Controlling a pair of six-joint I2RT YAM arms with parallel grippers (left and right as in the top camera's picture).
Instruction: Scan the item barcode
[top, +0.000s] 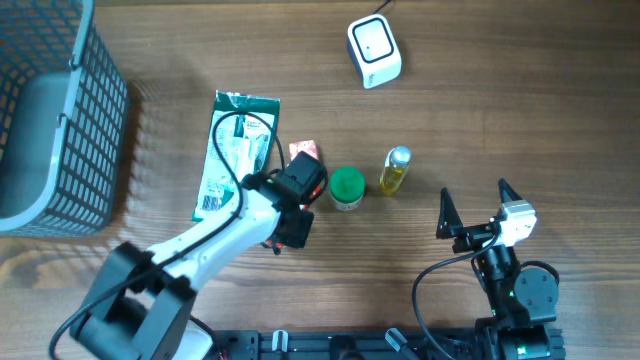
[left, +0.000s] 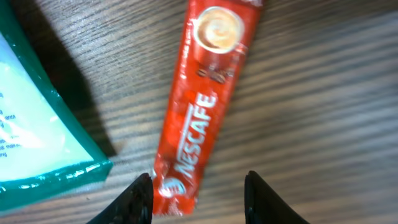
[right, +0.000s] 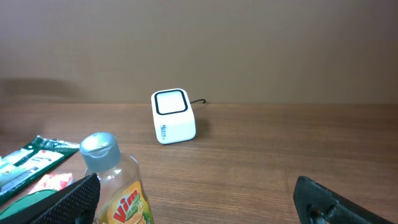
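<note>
Nescafe sachet (left: 199, 106) lying 1-to-7 o'clock, cup end pointing 1; left gripper (left: 199, 180) straddling it, jaws parted; right gripper (top: 474, 190) gaping.

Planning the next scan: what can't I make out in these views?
- Nescafe sachet: only its front shows in left wrist; overhead, the left arm covers most of it.
- Green packet: print too small overhead; left wrist view's edge cuts it.
- Vim bottle: base cut off, right wrist view.

- Overhead, the left pincer (top: 300, 183) hides most of the red coffee stick (top: 303, 150).
- Wire basket (top: 60, 120) runs off the left edge.
- Right wrist view crops the bottle (right: 121, 186) at its base.
</note>
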